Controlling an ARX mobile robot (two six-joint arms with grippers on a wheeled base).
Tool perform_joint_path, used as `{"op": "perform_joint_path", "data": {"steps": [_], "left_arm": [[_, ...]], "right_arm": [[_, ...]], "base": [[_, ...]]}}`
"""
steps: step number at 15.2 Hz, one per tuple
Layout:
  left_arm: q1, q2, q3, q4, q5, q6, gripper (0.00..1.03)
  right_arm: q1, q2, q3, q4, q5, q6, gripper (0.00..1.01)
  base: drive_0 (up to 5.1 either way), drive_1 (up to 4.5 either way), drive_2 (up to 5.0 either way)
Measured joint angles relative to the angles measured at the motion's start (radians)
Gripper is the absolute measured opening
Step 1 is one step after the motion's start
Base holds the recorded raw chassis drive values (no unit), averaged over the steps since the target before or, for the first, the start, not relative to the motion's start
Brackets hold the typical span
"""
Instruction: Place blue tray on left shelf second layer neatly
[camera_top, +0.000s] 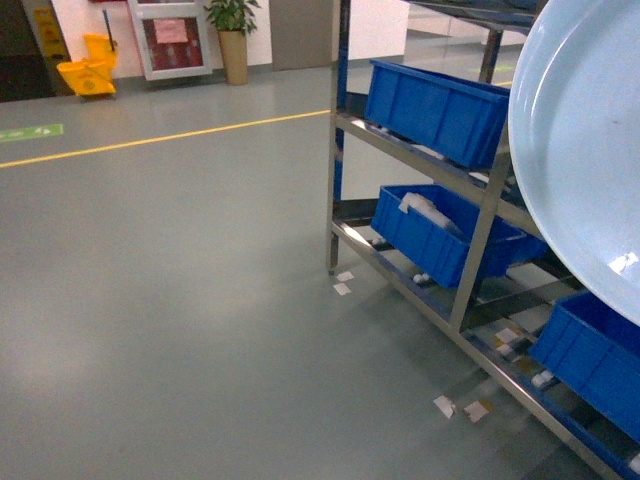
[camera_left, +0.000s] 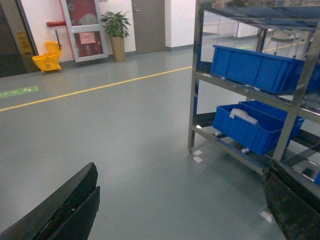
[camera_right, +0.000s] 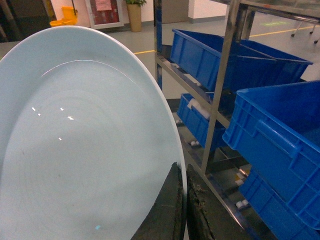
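At the bottom centre of the right wrist view the right gripper (camera_right: 182, 210) pinches the rim of the blue tray (camera_right: 75, 150) between its two dark fingers, and the pale dish fills the left of that frame and the upper right of the head view, raised in front of the steel shelf (camera_top: 480, 215). The left gripper (camera_left: 180, 210) stands wide with nothing between its fingers, one at each lower corner of its frame above the grey floor (camera_left: 125, 130). Dark-blue crates (camera_top: 435, 110) sit on the shelf tiers at right.
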Motion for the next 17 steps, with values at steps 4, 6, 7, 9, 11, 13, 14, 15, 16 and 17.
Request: {"op": "perform_joint_path", "data": {"steps": [4, 6, 7, 9, 11, 13, 14, 15, 16, 17], "left_arm": [[0.000, 0.000, 0.000, 0.000, 0.000, 0.000, 0.98], [0.000, 0.000, 0.000, 0.000, 0.000, 0.000, 0.98], [0.000, 0.000, 0.000, 0.001, 0.000, 0.000, 0.98], [0.000, 0.000, 0.000, 0.000, 0.000, 0.000, 0.98], [0.000, 0.000, 0.000, 0.006, 0.000, 0.000, 0.98], [0.000, 0.000, 0.000, 0.003, -0.001, 0.000, 0.98], [0.000, 0.000, 0.000, -0.001, -0.002, 0.000, 0.98], [0.000, 0.000, 0.000, 0.003, -0.001, 0.000, 0.98], [0.000, 0.000, 0.000, -0.001, -0.003, 0.000, 0.98], [0.000, 0.000, 0.000, 0.004, -0.001, 0.000, 0.98]], "right_arm": [[0.000, 0.000, 0.000, 0.000, 0.000, 0.000, 0.02], [0.000, 0.000, 0.000, 0.000, -0.001, 0.000, 0.02], [-0.001, 0.000, 0.000, 0.000, 0.000, 0.000, 0.02], [0.000, 0.000, 0.000, 0.000, -0.001, 0.000, 0.02], [0.000, -0.006, 0.000, 0.001, -0.001, 0.000, 0.02], [0.000, -0.005, 0.000, 0.000, -0.001, 0.000, 0.02], [0.000, -0.002, 0.000, -0.001, -0.001, 0.000, 0.02], [0.000, -0.002, 0.000, 0.000, -0.002, 0.000, 0.02], [0.000, 0.001, 0.000, -0.001, -0.001, 0.000, 0.02], [0.000, 0.000, 0.000, 0.000, -0.002, 0.000, 0.02]], "base": [[-1.5, -1.54, -1.5], [-1.7, -1.73, -1.7], [-1.6, -1.64, -1.6], [-1.5, -0.17, -2.8], [-1.7, 2.63, -6.0], [-1.7, 2.67, -6.0], [-1.5, 2.78, -5.9], [-1.6, 2.70, -6.0], [-1.7, 2.66, -6.0], [-1.7, -1.72, -1.7]]}}
